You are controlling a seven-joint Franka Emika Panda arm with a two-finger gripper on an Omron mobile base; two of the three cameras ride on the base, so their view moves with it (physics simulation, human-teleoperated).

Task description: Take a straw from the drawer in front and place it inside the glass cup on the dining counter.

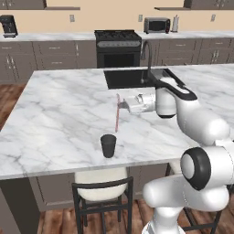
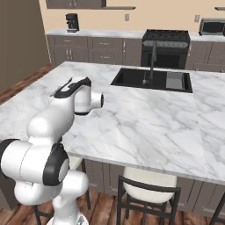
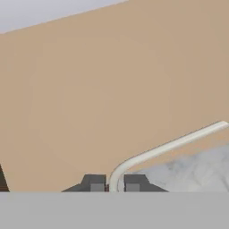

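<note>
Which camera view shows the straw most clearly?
The left base view: the straw hangs upright from the shut gripper, above the glass cup. The hand view catches a long, bent length of it running out from between the fingertips.

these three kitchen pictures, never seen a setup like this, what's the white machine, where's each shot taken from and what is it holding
The white machine is a jointed robot arm on a driving base, in a computer-drawn kitchen. Two pictures come from cameras on the base, behind the arm to its left and right, looking over a large white marble counter with grey veins. The third comes from a camera on the hand itself, tilted toward a tan wall.

In the left base view, the hand is shut on a thin pinkish-red and white straw, held roughly upright above the counter. A small dark, near-black cup stands near the counter's front edge, in front of the straw. Farther back is a black sink with a tall faucet.
</note>
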